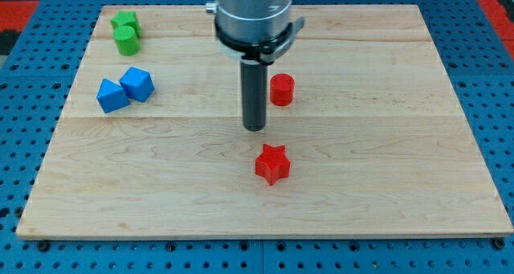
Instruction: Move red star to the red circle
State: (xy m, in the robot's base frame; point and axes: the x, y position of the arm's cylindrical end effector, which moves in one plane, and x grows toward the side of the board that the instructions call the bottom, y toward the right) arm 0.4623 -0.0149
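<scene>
My tip [254, 128] sits btwn red circle [282, 90] & red star [272, 164] on counter [385, 169]; no pincer (rod only); blue blocks [125, 89], green blocks [125, 31] well apart, view's left.

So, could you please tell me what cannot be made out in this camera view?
- Arm body: cut off by the view's top edge; only its lower housing shows.
- Board strip behind the rod: hidden, so the gap between my tip and the red circle is uncertain.
- Two green blocks: they overlap; their shapes are unclear.
- Two blue blocks: touching or apart, unclear.
- Red star: far side hidden.
</scene>
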